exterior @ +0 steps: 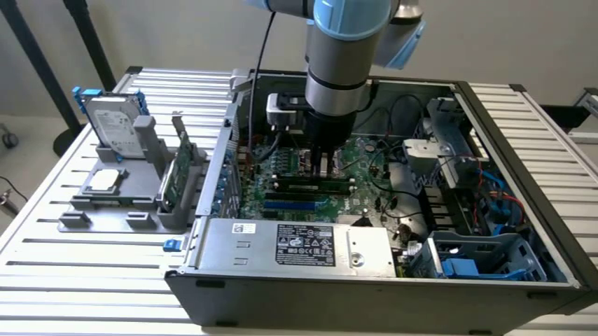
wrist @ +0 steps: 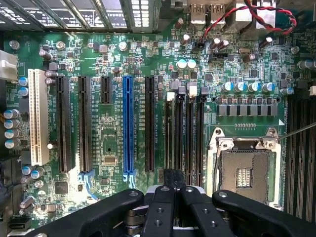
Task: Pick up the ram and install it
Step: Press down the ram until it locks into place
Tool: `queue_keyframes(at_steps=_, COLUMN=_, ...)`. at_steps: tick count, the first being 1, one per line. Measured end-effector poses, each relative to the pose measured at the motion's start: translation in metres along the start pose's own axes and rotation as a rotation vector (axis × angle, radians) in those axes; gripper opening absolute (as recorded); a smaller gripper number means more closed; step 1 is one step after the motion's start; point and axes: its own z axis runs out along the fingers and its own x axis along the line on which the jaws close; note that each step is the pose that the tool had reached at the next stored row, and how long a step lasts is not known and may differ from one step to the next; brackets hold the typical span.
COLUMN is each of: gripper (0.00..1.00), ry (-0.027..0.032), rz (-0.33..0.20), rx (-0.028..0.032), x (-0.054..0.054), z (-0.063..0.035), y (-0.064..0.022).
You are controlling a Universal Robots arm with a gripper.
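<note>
The arm reaches down into the open case (exterior: 393, 231) on the desk (exterior: 56, 280), its end effector (exterior: 324, 164) low over the motherboard (exterior: 309, 182). In the wrist view the end effector (wrist: 173, 190) has its fingers pressed together, hovering just over the memory slots (wrist: 185, 138) beside the CPU socket (wrist: 244, 170). The ram (exterior: 309, 186) appears to lie seated in a slot at about six o'clock from the fingers in the exterior view, though that is hard to confirm. If so, installing is largely done, with perhaps only final pressing left.
</note>
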Motion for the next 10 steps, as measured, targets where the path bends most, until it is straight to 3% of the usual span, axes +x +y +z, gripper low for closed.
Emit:
queue_keyframes(at_steps=2, gripper=0.11, ry=-0.0019, rz=-0.001, rx=0.0007, x=0.0, z=-0.0027, y=0.0)
queue_keyframes(at_steps=6, gripper=0.11, ry=-0.0001, rz=-0.004, rx=-0.0002, x=-0.001, z=-0.0132, y=0.0004)
queue_keyframes(at_steps=10, gripper=0.11, ry=-0.0002, rz=-0.006, rx=-0.0002, x=-0.001, z=-0.0149, y=0.0005)
